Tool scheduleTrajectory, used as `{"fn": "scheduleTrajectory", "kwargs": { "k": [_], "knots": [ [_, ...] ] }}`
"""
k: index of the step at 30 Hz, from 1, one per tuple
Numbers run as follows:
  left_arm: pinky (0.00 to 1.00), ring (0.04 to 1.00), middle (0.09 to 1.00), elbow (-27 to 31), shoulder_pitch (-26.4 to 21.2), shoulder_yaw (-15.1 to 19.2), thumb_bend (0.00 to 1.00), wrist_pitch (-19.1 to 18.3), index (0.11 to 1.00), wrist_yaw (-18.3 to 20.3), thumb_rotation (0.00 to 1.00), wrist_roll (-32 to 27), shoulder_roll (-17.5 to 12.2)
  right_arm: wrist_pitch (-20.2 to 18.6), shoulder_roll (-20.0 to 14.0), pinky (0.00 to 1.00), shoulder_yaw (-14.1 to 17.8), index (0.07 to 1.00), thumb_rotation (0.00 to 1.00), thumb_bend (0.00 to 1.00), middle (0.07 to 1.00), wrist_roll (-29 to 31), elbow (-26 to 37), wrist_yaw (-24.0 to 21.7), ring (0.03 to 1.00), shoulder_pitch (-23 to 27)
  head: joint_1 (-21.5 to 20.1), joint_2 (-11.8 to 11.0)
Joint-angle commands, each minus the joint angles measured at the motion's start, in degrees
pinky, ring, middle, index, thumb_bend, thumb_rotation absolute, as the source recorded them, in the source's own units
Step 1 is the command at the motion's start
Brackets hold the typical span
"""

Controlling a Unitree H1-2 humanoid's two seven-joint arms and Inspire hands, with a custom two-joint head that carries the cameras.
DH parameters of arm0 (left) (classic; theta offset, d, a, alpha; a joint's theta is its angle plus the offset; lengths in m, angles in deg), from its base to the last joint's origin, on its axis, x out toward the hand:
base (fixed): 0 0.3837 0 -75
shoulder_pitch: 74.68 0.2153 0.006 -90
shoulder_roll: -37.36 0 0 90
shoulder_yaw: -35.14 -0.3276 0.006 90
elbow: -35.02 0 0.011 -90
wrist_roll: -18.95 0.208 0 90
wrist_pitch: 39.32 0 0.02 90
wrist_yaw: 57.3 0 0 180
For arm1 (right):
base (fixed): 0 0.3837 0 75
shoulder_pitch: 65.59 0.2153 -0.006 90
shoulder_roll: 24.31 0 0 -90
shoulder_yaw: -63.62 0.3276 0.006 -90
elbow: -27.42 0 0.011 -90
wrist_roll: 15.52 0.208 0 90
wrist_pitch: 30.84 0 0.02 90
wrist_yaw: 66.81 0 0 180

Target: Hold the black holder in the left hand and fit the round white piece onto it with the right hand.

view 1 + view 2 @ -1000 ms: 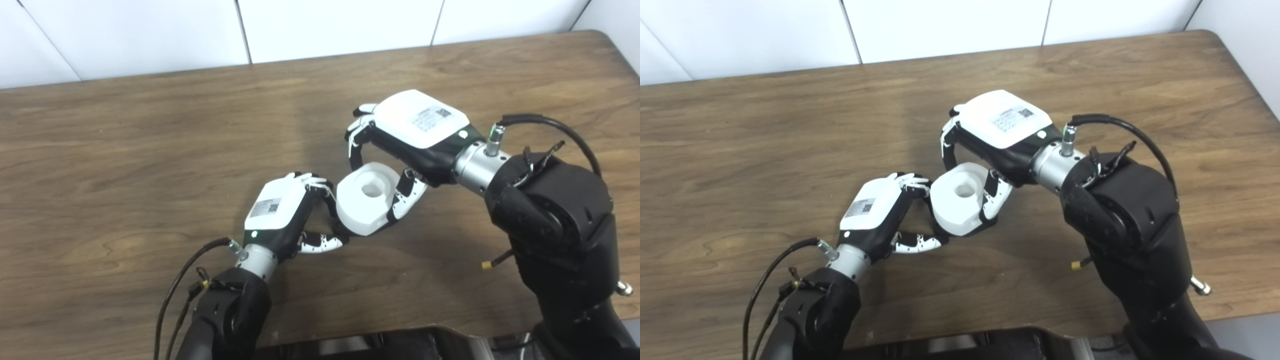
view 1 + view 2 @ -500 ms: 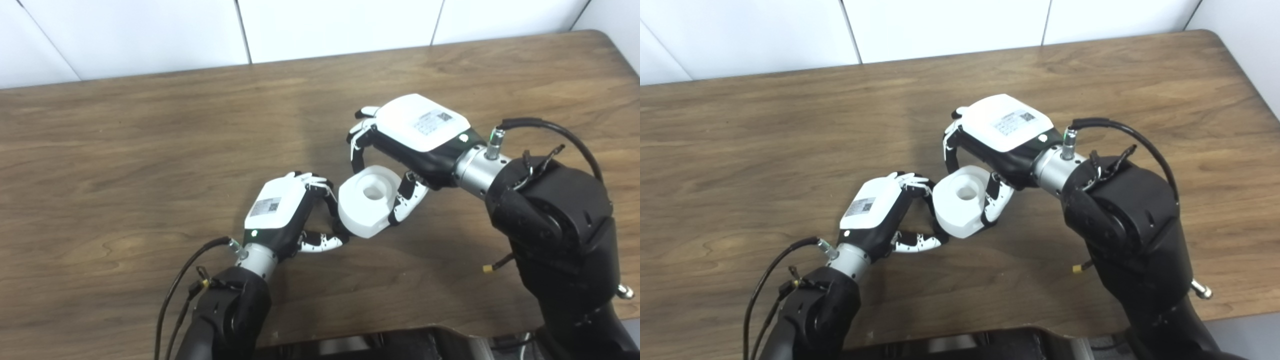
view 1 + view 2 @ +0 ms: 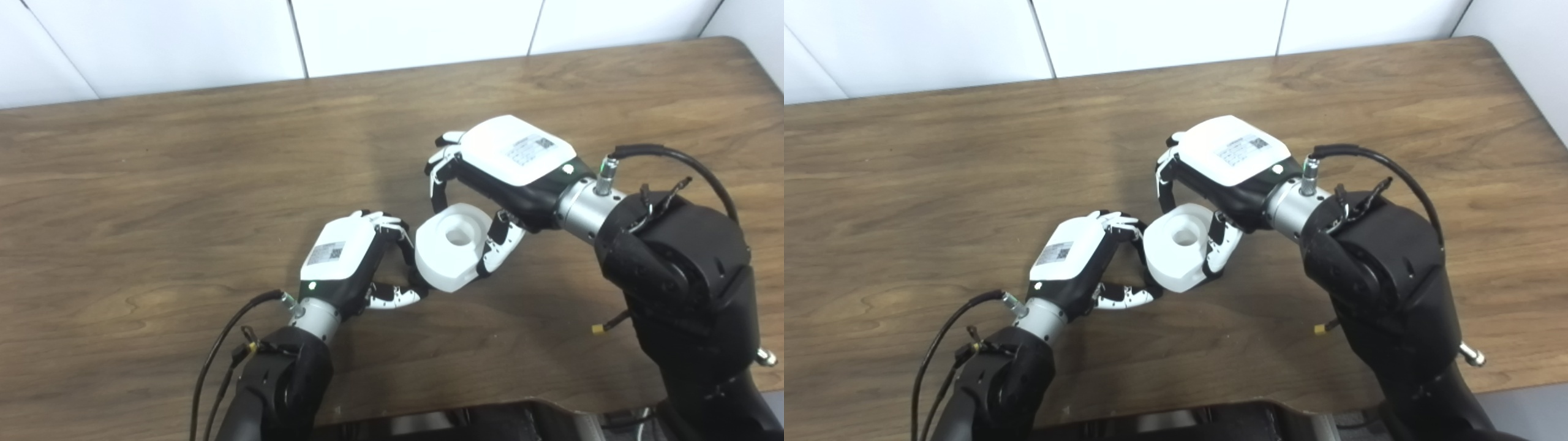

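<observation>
Right hand (image 3: 490, 184) fingers curled around round white piece (image 3: 453, 245), thumb on near side, gripping rim. Left hand (image 3: 355, 263) fingers closed, presumably on black holder, mostly hidden beneath piece. Piece looks rigid, light, smooth plastic; best held by outer wall. No containers on table (image 3: 153, 184).

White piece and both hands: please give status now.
Right hand shut on white piece, fingers on both sides. Left hand curled against its left edge; black holder hidden, cannot confirm. Table nearby bare, nothing in the way.
</observation>
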Motion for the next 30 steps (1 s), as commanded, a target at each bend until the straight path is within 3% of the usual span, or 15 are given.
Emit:
{"fn": "scheduleTrajectory", "kwargs": {
  "k": [1,30],
  "knots": [
    [0.94,0.870,0.801,1.4,-0.9,-0.1,0.52,0.7,0.486,-0.9,0.06,0.1,0.7,0.6,0.4,0.80,0.4,0.482,0.13,0.53,0.813,-0.2,0.7,-1.5,0.914,1.0,0.0,0.0],
    [0.94,0.873,0.803,2.3,-0.8,-0.2,0.52,0.4,0.486,-0.1,0.06,0.4,0.9,2.0,1.2,0.80,-0.1,0.482,0.13,0.52,0.792,-1.4,-0.4,-0.2,0.922,-0.4,-0.1,0.5]
  ]
}}
